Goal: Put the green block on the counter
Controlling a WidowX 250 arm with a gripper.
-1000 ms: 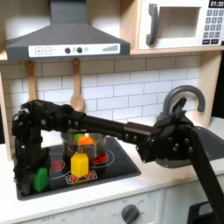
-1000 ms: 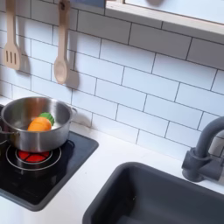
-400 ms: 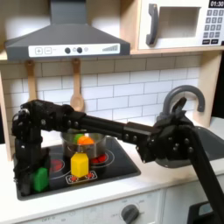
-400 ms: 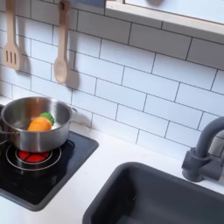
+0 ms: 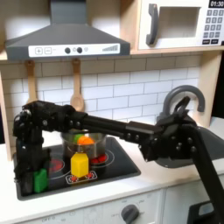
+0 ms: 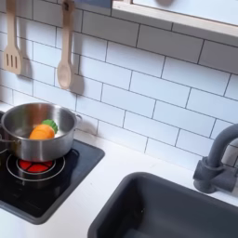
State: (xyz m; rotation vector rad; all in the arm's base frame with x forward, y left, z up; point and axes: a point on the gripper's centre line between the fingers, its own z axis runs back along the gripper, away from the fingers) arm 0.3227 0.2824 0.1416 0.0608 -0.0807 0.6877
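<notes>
At the lower left of the first exterior view, the claw (image 5: 33, 171) reaches down over the green block (image 5: 40, 180), which sits on the left edge of the black stovetop (image 5: 114, 166); I cannot tell whether the claw is apart or clamped. Just right stands the yellow block (image 5: 80, 165), with the pot (image 5: 86, 143) behind. The white table (image 5: 157, 185) runs along the bottom and right. By my reading, the block is not yet on it, so lifting and placing are left.

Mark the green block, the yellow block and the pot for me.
green block (image 5: 40, 181), first exterior view, its front face.
yellow block (image 5: 80, 165), first exterior view, its front face.
pot (image 6: 28, 141), second exterior view, its metal side wall.
</notes>
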